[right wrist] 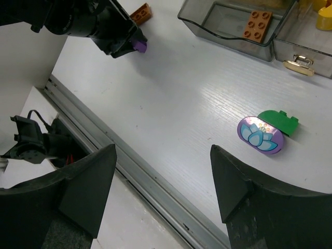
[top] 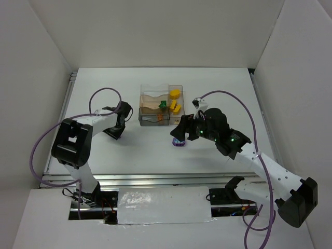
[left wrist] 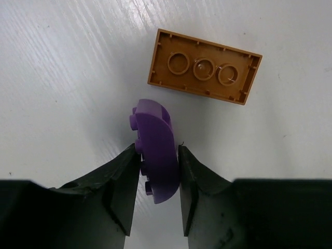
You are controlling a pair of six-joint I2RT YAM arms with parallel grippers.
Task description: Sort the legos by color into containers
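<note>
Left wrist view is showing the left gripper (left wrist: 157, 150) pinching a small curved purple plastic brick (left wrist: 153, 122) between its two black fingers, the jaws narrowed to the brick's width. Whether the brick is resting on the white table (left wrist: 62, 78) or hanging just above it, I cannot tell. Just beside it but not touching, a flat orange-brown plastic brick (left wrist: 204, 66) is lying upside down with its hollow underside facing up.

The right gripper (right wrist: 162, 155) is hovering with its jaws spread wide and gripping nothing. It is sitting above and near a rounded purple piece with a lotus print (right wrist: 261, 136), which is touching a small green curved brick (right wrist: 280, 121) on the table, short of the cluster of clear plastic bins (top: 153, 121).

Sorting is looking roughly half done. In the top external view, yellow bricks (top: 176, 95) are sitting together in the far right bin and a green brick (top: 162, 105) is lying in a tan-tinted middle bin. An oblong orange-brown brick (right wrist: 258, 24) is lying in the near grey bin.

Four pieces are waiting outside the bins: the pinched purple brick, the flat orange-brown one, the lotus piece and its green neighbour. Carrying the purple brick over appears to be the step in hand. No purple is showing in any bin, so it is probably heading for a compartment of its own.
</note>
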